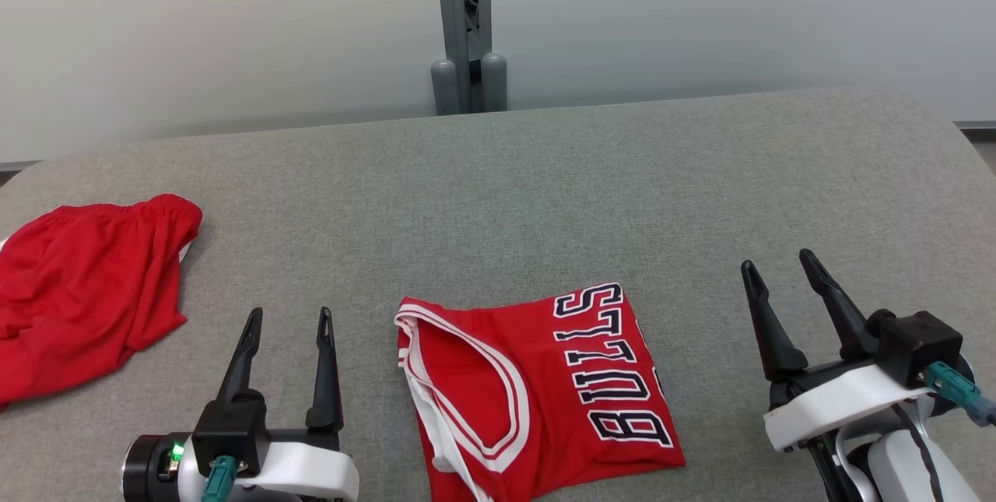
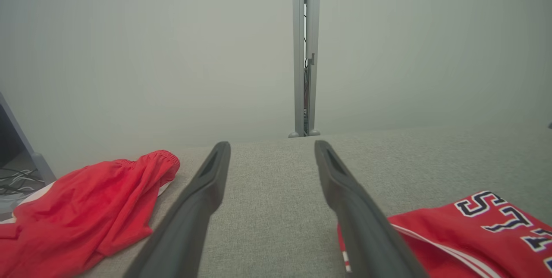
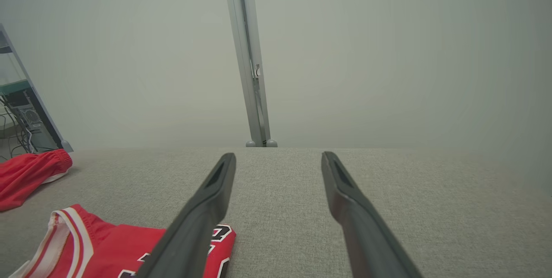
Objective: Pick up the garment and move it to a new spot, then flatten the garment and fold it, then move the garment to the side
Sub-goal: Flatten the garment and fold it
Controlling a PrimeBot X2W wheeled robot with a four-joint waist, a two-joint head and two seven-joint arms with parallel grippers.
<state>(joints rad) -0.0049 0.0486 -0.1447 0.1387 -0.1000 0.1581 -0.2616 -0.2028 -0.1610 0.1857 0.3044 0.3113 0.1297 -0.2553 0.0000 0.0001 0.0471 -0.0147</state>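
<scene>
The garment (image 1: pixel 537 389), a red jersey with white trim and "BULLS" lettering, lies folded on the grey table near its front edge, between my two arms. It shows at the lower right of the left wrist view (image 2: pixel 474 235) and at the lower left of the right wrist view (image 3: pixel 108 248). My left gripper (image 1: pixel 289 317) stands open to the left of the jersey, with nothing between its fingers (image 2: pixel 207 183). My right gripper (image 1: pixel 778 261) is open too, off to the jersey's right and apart from it, fingers (image 3: pixel 340 183) empty above bare table.
A second red garment (image 1: pixel 85 284), crumpled shorts, lies at the table's left edge (image 2: pixel 86 209) (image 3: pixel 30 174). A grey post (image 1: pixel 467 27) rises behind the table's far edge against a pale wall. The grey fabric table (image 1: pixel 545 191) stretches wide behind the jersey.
</scene>
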